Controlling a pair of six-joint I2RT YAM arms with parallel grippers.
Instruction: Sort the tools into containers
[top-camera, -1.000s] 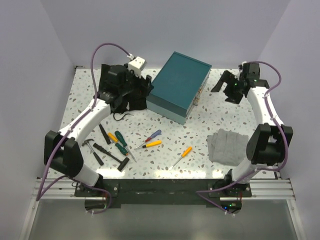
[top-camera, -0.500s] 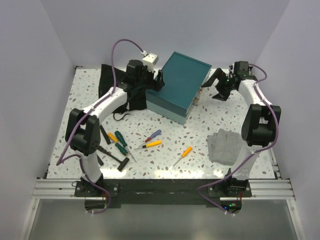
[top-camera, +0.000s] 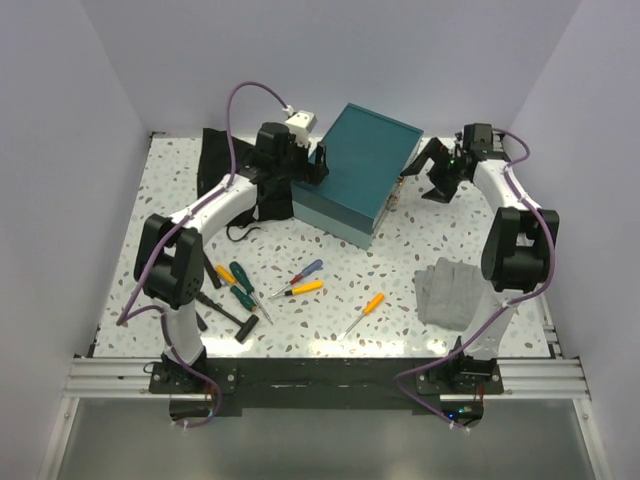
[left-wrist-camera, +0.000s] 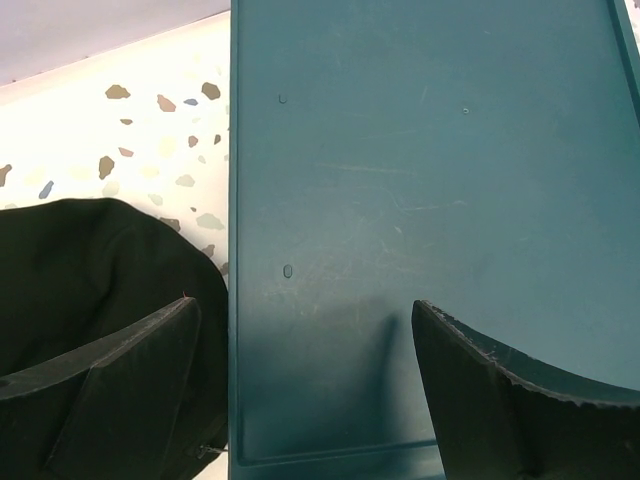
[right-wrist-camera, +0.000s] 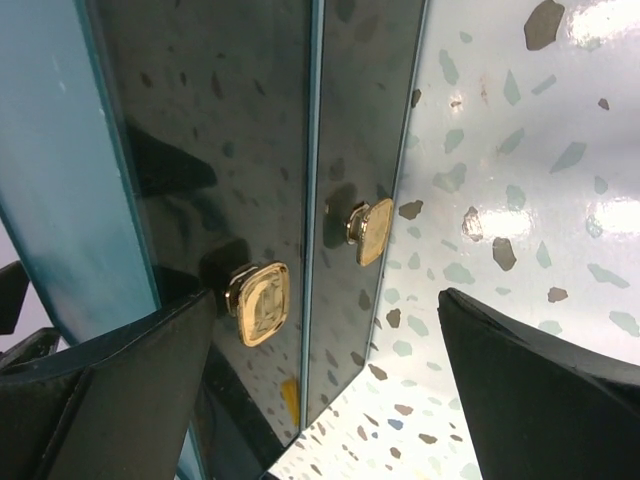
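Left gripper (top-camera: 318, 166): spread wide at the left edge of the teal cabinet (top-camera: 355, 165); in the wrist view one finger (left-wrist-camera: 120, 390) hangs over the black bag (left-wrist-camera: 90, 270) and the other over the cabinet top, holding nothing.
Right gripper (top-camera: 427, 168): spread too, empty, facing the cabinet's drawer side; two brass knobs (right-wrist-camera: 262, 301) sit just ahead of it.
Cabinet: both drawers shut, lying at the back of the bench (top-camera: 400, 260).
Tools: all lie loose on the bench, well apart from both grippers: the orange screwdriver (top-camera: 372, 303), the blue-red one (top-camera: 305, 272), the green ones (top-camera: 243, 285), the hammer (top-camera: 185, 290) and the black bars (top-camera: 210, 268). None is in a container.
Step, as I judge it: opening a drawer, one arm steadying the cabinet and the other going for a knob.
Risk, knobs: they are small and shiny, so a finger could slide off one without pulling its drawer open.
Risk, sliding: a push on the drawer side could shove the cabinet toward the bag if the left arm is not bracing it.
Risk, snagging: the left finger over the bag could catch the fabric and drag it.
Risk, drawer: pulling one open could drag the whole cabinet.
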